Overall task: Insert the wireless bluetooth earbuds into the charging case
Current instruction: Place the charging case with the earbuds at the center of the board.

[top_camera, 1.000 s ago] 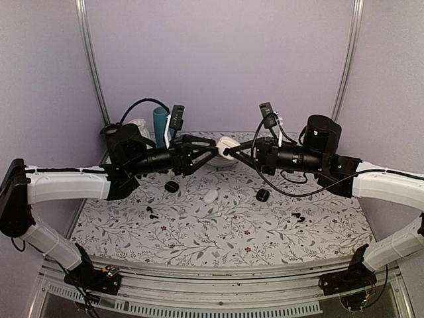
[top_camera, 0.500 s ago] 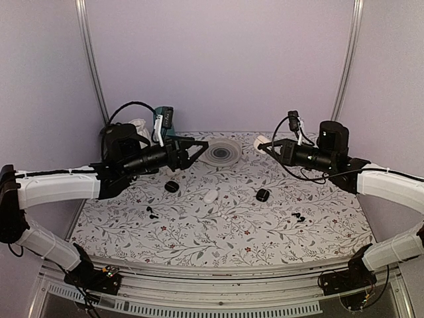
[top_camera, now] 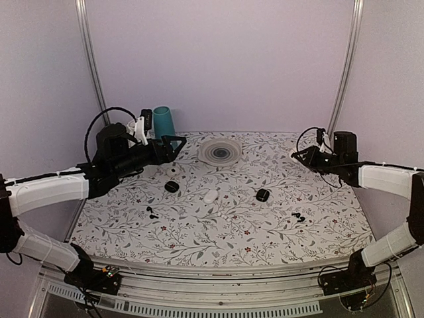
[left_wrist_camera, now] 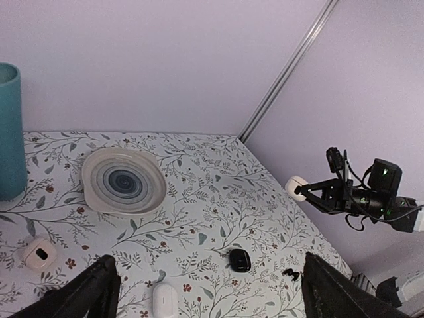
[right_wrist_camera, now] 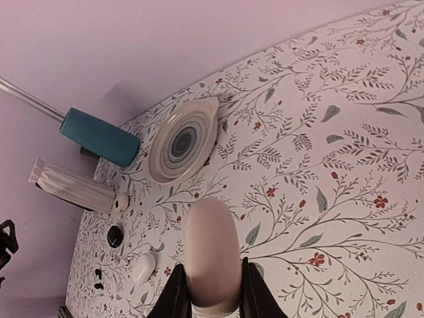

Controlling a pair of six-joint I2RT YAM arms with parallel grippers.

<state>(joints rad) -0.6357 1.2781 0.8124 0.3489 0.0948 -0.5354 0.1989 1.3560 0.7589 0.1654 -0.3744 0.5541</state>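
Your R gripper point(top_camera: 299, 154) is pinching the charging case point(right_wrist_camera: 211, 252). The fingers are pressed onto both sides of it, and its rounded white end sticks out past the tips. You're holding it up off the table point(top_camera: 218, 238), over the far R side and close to the R wall. Can't tell from any view if the lid is open. In the L wrist cam the case shows as a small white blob at the tip of the R arm.

Your L gripper point(top_camera: 172, 147) is spread wide w/ nothing between the fingers. It hangs over the far L part of the table, just R of the teal cup point(top_camera: 163, 122).

The white earbuds are too small for me to pick out w/ certainty.

On the table:
- The ringed plate point(top_camera: 220, 151) sits at far centre.
- A small white item w/ dark spot point(top_camera: 173, 171) lies below your L gripper.
- One round black case point(top_camera: 171, 186) is just in front of that item.
- The white oval pebble point(top_camera: 211, 196) is near mid-table.
- A 2nd black case point(top_camera: 263, 195) is to the R of the pebble.
- Black earbuds lie in 2 spots, L point(top_camera: 151, 212) and R point(top_camera: 299, 216), well apart.
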